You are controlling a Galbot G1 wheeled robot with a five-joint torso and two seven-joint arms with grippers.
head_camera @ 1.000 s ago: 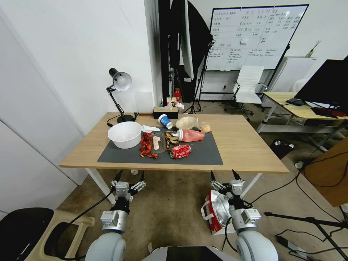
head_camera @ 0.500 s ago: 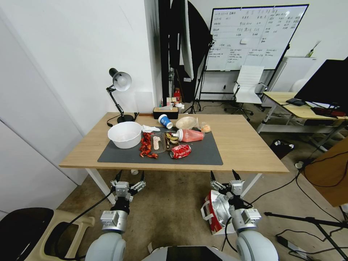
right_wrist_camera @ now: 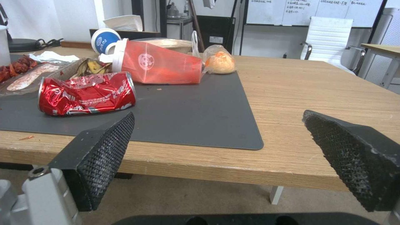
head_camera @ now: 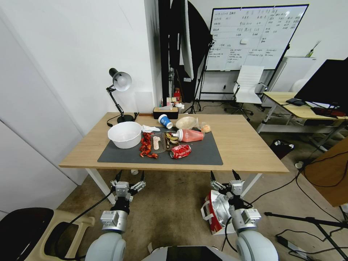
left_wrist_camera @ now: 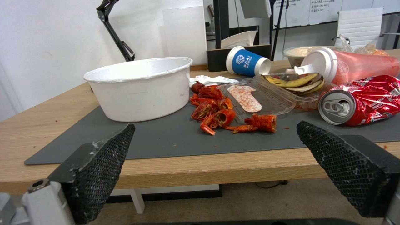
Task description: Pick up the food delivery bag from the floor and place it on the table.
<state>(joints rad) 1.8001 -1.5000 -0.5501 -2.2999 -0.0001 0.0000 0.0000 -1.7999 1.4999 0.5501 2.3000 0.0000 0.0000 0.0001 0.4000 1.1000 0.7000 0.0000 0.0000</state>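
The food delivery bag (head_camera: 214, 212), white with red sides and a silver foil lining, stands on the floor (head_camera: 170, 214) just in front of the table's near edge, partly hidden behind my right arm. My right gripper (head_camera: 224, 176) is open above the bag's top, not touching it. My left gripper (head_camera: 129, 177) hangs open over bare floor to the left. The light-wood table (head_camera: 239, 141) with a dark grey mat (head_camera: 203, 154) lies ahead. In both wrist views the open fingers (left_wrist_camera: 104, 162) (right_wrist_camera: 104, 150) frame the table edge.
On the mat lie a white bowl (head_camera: 124, 134), red shells (head_camera: 146, 145), a crushed red can (head_camera: 180, 151), a tipped pink cup (head_camera: 190, 135) and a blue cup (head_camera: 165, 121). A desk lamp (head_camera: 119, 87) stands at the back left. Cables and a tripod (head_camera: 308, 221) cross the floor on the right.
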